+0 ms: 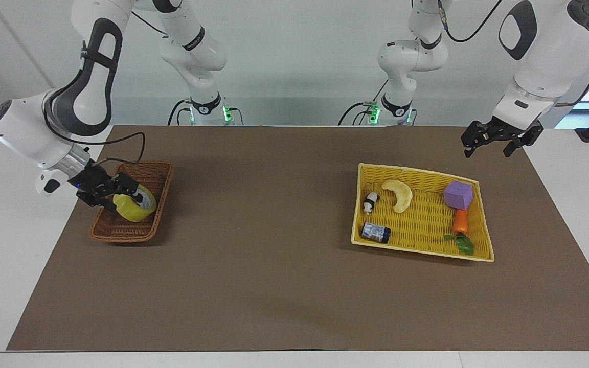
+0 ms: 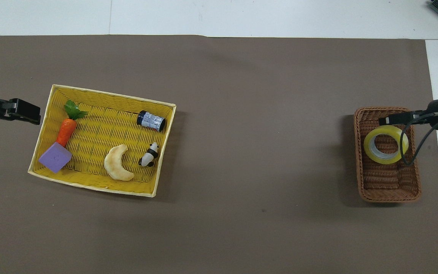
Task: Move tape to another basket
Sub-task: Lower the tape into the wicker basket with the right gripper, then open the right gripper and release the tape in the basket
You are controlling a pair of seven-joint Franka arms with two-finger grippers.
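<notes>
I had the right gripper above the basket near the worktop's edge at the right arm's end. Whether its fingers were gripping the tape or parted beside it I could not tell: in the facing view they seemed to sit against the roll's upper rim, while the overhead view showed them just off the ring. The tape lay tilted inside the basket, roughly at its middle, with the white core showing.

I judged the roll stiff and fairly light, with a slick outer wrap. The sure hold would be one finger through the core and one outside, pinching the wall. A grasp across the full width looked likelier to slip.

The left gripper waited with fingers spread, over the worktop beside the tray at the left arm's end. The tray held a banana slice, cube, carrot, panda and small jar.
</notes>
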